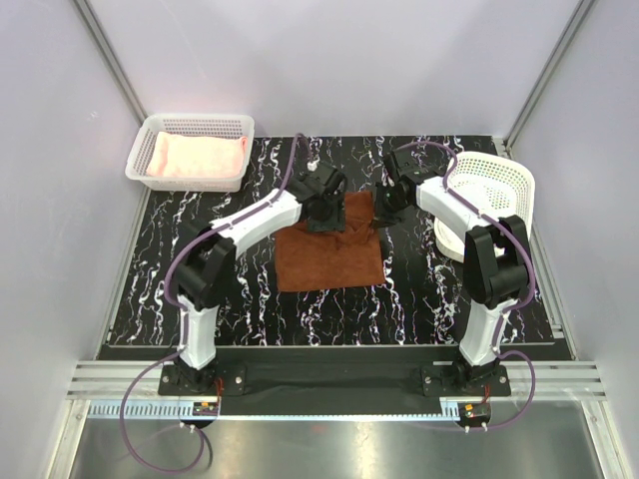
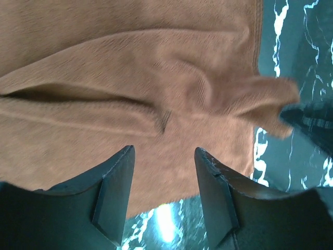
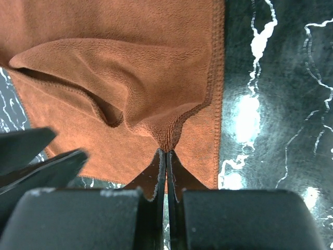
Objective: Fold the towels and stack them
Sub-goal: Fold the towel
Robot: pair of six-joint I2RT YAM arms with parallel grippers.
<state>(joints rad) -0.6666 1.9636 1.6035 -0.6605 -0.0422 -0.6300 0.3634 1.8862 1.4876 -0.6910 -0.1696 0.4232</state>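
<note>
Your rust-brown towel (image 1: 329,257) lies mid-table. Only the right wrist view shows your right gripper (image 3: 166,153) pinching its far-right edge; the left gripper (image 2: 164,151) hangs spread over cloth. Far left, the pink towel (image 1: 195,158) fills a basket (image 1: 185,183).

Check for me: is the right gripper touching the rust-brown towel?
Touching. The right wrist view shows the right gripper shut on a pinched-up fold at the edge of the rust-brown towel, with the cloth drawn into a peak right at the fingertips.
</note>
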